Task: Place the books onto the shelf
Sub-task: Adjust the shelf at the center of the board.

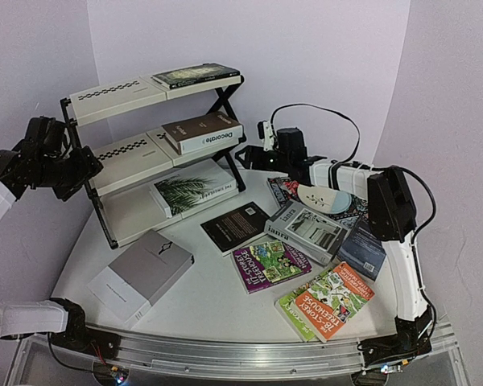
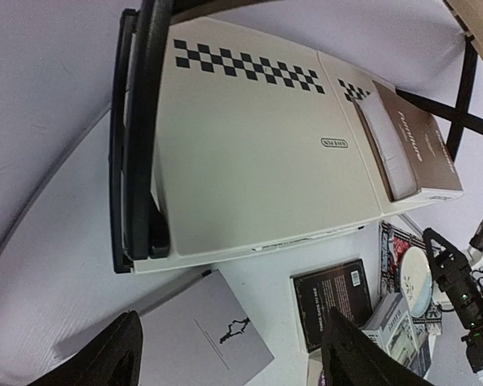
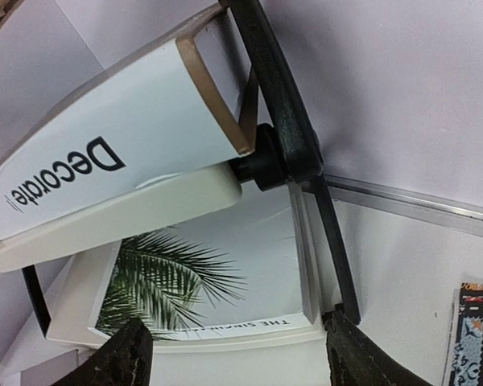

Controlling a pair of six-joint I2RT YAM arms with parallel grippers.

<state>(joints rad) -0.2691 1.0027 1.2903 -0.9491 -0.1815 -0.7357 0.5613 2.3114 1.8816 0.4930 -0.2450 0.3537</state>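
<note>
shelf (image 1: 127,153), three tiers: dark book (image 1: 195,75) on top, brown "decorate" book (image 1: 203,132) on middle, palm-leaf book (image 1: 191,190) on bottom. table (image 1: 209,301): grey book (image 1: 141,276), black book (image 1: 235,226), colourful paperbacks (image 1: 270,265) lying flat. left gripper (image 2: 233,358) wide, empty, at shelf's left end; right gripper (image 3: 241,358) wide, empty, at its right end.

Books (image 1: 145,273): nine, perhaps. Shelf (image 1: 117,153): one, three tiers.

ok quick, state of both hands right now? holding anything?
left hand: open, empty, facing the shelf.
right hand: open, empty, facing the Decorate book.
</note>
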